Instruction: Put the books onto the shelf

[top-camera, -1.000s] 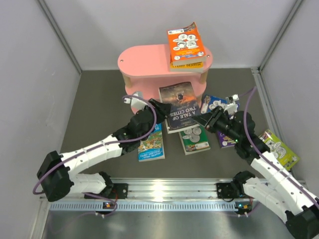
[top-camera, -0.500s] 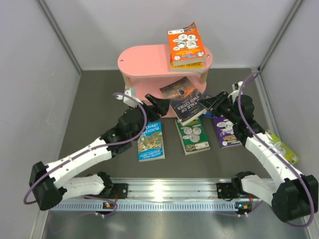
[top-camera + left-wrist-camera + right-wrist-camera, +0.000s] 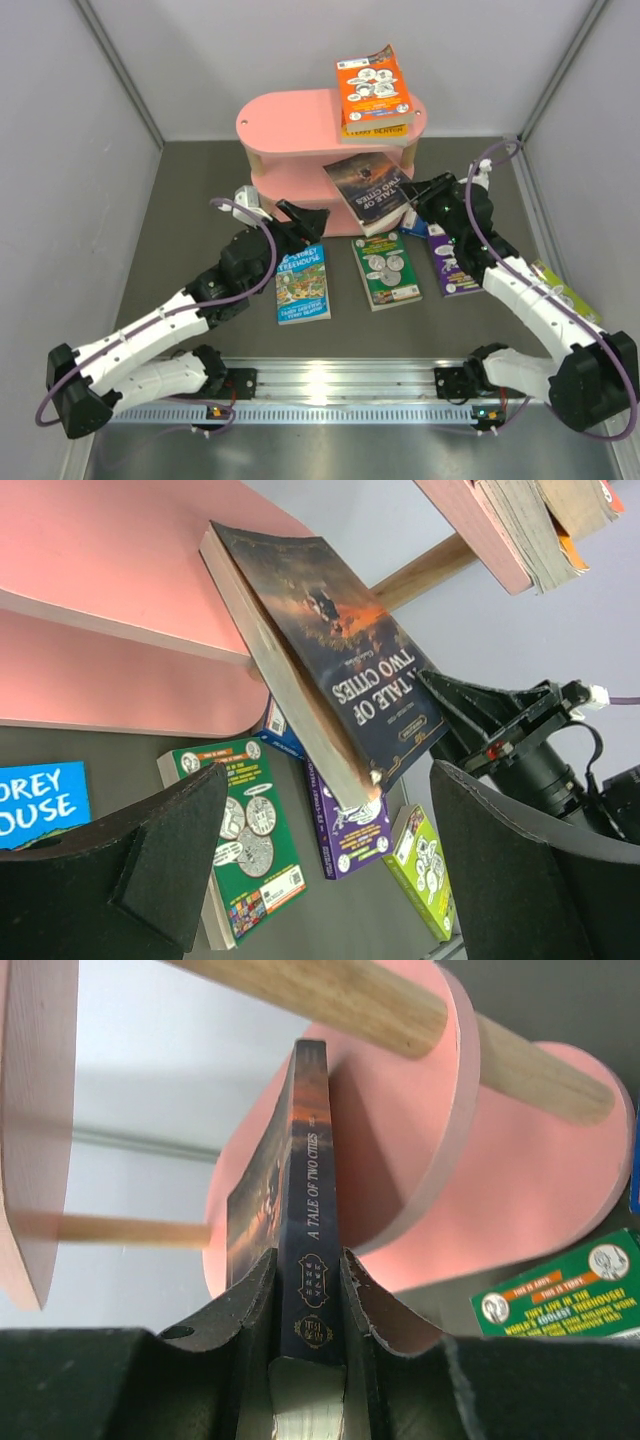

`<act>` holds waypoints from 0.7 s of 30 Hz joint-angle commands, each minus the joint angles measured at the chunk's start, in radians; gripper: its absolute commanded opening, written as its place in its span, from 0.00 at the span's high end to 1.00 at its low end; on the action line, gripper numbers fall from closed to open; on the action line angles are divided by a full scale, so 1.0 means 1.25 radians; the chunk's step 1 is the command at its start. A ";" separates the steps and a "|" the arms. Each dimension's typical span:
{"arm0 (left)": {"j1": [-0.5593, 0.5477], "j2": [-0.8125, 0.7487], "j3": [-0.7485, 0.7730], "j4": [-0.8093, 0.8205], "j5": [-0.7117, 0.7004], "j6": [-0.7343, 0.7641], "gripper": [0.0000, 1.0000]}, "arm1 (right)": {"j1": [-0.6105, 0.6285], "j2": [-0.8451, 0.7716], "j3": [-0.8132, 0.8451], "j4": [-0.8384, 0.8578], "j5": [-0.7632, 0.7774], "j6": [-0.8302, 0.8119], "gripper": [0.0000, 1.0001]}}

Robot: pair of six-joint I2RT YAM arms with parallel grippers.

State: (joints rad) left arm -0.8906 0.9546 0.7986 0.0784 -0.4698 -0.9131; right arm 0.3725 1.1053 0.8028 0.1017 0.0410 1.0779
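My right gripper (image 3: 410, 203) (image 3: 308, 1260) is shut on the spine end of a dark book (image 3: 368, 190) (image 3: 340, 670) (image 3: 306, 1200). The book is tilted, and its far end reaches the middle board of the pink shelf (image 3: 290, 120) (image 3: 100, 560) (image 3: 400, 1140). To the left of the book and apart from it, my left gripper (image 3: 298, 222) (image 3: 328, 780) stands open with nothing held. An orange book (image 3: 373, 85) lies on a yellow-spined one (image 3: 378, 128) on the top board. Blue (image 3: 303, 285), green (image 3: 388, 268) (image 3: 245, 840), purple (image 3: 452, 262) (image 3: 350, 830) and lime (image 3: 565, 295) (image 3: 425, 865) books lie on the table.
Grey walls close in the table on the left, back and right. A metal rail (image 3: 330, 380) runs along the near edge between the arm bases. A wooden support (image 3: 330, 995) of the shelf crosses above the held book. My right arm partly covers the lime book.
My left gripper has opened, let go of the dark book and drawn back to the left. My right gripper has carried the book backward to the shelf's middle board.
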 commanded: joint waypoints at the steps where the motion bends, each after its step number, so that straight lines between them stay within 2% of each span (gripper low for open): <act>1: 0.003 -0.036 -0.004 -0.017 -0.016 0.024 0.13 | 0.045 0.037 0.083 0.051 0.211 0.043 1.00; 5: 0.004 -0.074 -0.011 -0.043 -0.029 0.047 0.13 | 0.117 0.100 0.145 0.015 0.314 0.072 1.00; 10: 0.007 -0.108 -0.023 -0.060 -0.039 0.062 0.13 | 0.184 0.172 0.226 -0.118 0.496 0.112 1.00; 15: 0.009 -0.143 -0.031 -0.119 -0.045 0.079 0.13 | 0.209 0.229 0.284 -0.247 0.616 0.192 1.00; 21: 0.014 -0.176 -0.044 -0.135 -0.056 0.095 0.12 | 0.217 0.255 0.292 -0.334 0.692 0.264 1.00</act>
State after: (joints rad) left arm -0.8795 0.7570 0.7528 -0.0814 -0.5190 -0.8291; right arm 0.6415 1.4036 1.1416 -0.1558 0.7437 1.3468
